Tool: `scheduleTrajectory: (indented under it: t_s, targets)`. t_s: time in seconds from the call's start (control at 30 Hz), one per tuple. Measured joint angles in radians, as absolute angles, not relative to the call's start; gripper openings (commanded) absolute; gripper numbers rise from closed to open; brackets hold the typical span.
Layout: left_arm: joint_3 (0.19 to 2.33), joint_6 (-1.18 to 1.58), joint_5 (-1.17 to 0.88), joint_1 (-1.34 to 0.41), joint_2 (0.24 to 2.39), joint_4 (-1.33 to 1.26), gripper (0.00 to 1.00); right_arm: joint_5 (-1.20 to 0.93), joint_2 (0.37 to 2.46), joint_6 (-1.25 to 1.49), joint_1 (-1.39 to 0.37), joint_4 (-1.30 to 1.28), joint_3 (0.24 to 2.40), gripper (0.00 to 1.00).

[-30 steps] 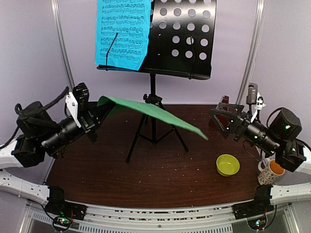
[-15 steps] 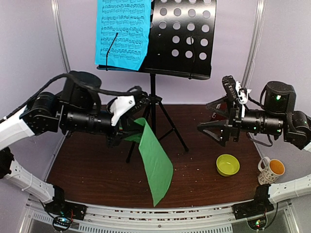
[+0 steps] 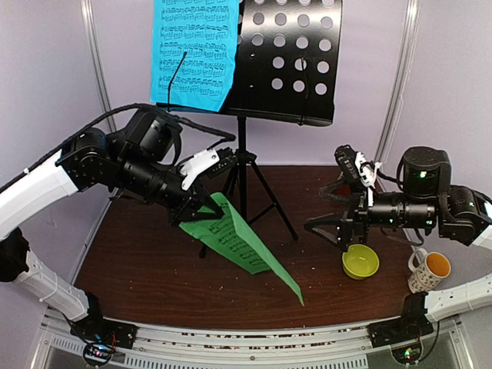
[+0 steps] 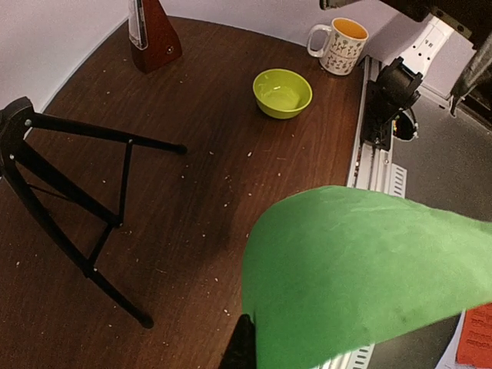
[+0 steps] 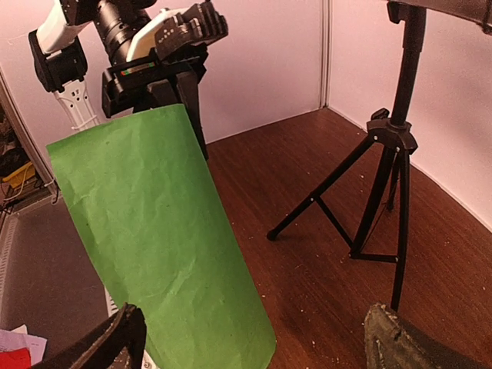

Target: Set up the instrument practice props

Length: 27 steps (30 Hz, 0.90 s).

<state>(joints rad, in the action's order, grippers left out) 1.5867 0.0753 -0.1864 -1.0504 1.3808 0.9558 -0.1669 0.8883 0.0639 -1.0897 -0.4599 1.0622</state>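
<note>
The green sheet (image 3: pixel 240 244) is in the air, low in front of the music stand (image 3: pixel 288 54) and reaching to both sides of its pole. It slopes from a pinched top corner down toward the near side of the table (image 3: pixel 146 269). The left pincer (image 3: pixel 198 209) is clamped shut on that corner. The right pincer (image 3: pixel 329 212) hangs wide open and empty to the right of the stand's legs, pointing at the sheet's loose end without touching it.

This looks like thin paper: very light, limp, and easy to crease or tear. Held by one corner it bows under its own weight, and the right wrist view shows it curling into a long hanging flap. It will likely swing and fold when moved, so a slow carry should suit it. A second hold on the opposite edge, near the free lower corner, would probably keep it flat enough to lay against the stand. Any grip belongs on the margin, with the pads flat on the paper, since a hard tug could rip it.

The blue sheet (image 3: pixel 192 50) already lies on the left half of the stand's desk. The right half, with its round holes, is bare and seems the place for the green one. The stand itself looks top-heavy on thin legs, so a bump could tip it.

The metronome (image 4: pixel 154 34) stands on the table beyond the stand's legs, by the back wall.
</note>
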Motion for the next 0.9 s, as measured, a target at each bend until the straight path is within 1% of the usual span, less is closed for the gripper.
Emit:
scheduleTrajectory:
  t_s: [0.23,0.4,0.47,0.6,0.73,0.9]
  targets:
    - [1.603,0.11,-0.27,-1.011,1.434,0.966,0.0,-0.101,0.963,0.051,-1.223,-0.429,1.063,1.0]
    - [1.611,0.119,-0.31,-1.003,1.452,0.974,0.0,-0.037,1.011,0.029,-1.281,-0.43,1.082,0.99]
    - [1.618,0.119,-0.33,-1.003,1.453,0.974,0.0,-0.011,1.033,0.023,-1.283,-0.43,1.098,0.94]
    - [1.624,0.115,-0.374,-1.003,1.453,0.974,0.0,0.049,1.058,0.01,-1.285,-0.429,1.123,0.75]
    - [1.625,0.101,-0.416,-1.003,1.452,0.974,0.0,0.081,1.065,-0.001,-1.285,-0.426,1.142,0.64]
    - [1.625,0.064,-0.46,-1.009,1.452,0.974,0.0,0.091,1.089,-0.029,-1.285,-0.424,1.182,0.55]
